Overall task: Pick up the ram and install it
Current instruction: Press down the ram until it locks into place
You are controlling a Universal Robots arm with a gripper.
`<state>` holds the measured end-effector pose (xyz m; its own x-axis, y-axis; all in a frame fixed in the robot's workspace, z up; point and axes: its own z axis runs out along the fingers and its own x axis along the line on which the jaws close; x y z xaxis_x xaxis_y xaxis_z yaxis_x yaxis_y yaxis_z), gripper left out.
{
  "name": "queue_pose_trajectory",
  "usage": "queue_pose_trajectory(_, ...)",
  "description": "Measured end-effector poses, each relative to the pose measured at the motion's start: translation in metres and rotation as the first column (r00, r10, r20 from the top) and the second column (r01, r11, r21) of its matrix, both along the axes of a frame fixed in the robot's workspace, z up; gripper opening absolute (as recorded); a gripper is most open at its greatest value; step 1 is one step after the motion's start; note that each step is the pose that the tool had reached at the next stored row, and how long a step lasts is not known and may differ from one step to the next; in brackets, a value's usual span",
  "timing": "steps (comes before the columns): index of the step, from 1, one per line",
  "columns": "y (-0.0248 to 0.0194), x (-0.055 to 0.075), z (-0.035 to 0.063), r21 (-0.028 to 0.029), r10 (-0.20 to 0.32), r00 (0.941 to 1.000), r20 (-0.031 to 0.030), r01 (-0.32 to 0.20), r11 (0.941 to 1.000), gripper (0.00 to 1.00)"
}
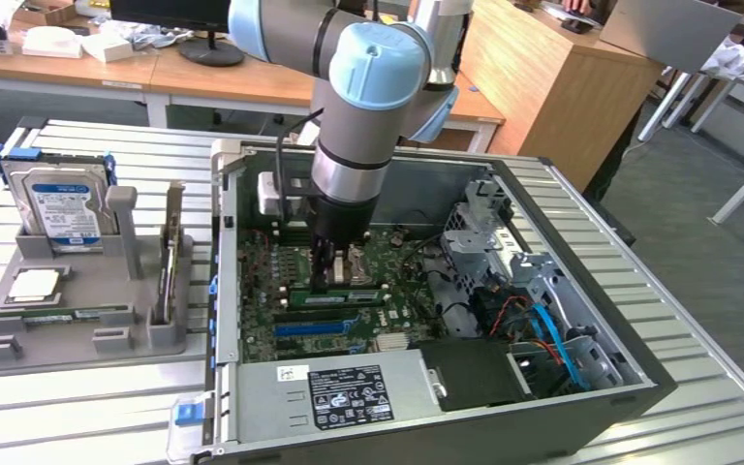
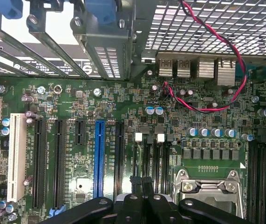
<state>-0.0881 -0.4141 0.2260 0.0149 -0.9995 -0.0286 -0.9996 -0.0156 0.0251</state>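
The ram is a long green stick with dark chips. It lies along the black slots of the motherboard inside the open computer case. My gripper reaches straight down into the case, and its tips are just over the ram's left part in the exterior view. I cannot tell whether they touch it. In the wrist view my gripper has its black fingers pressed together with nothing between them, above the motherboard beside the CPU socket.
A grey holder at the exterior view's left carries a hard drive, a square silver chip and another green stick. In the case are the power supply, a drive cage and cables.
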Motion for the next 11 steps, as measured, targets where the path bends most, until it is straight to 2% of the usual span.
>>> queue_pose_trajectory(11, 0.0, 0.0, -0.0018, 0.0001, 0.0, 1.0, 0.0, 0.0, 1.0, 0.1)
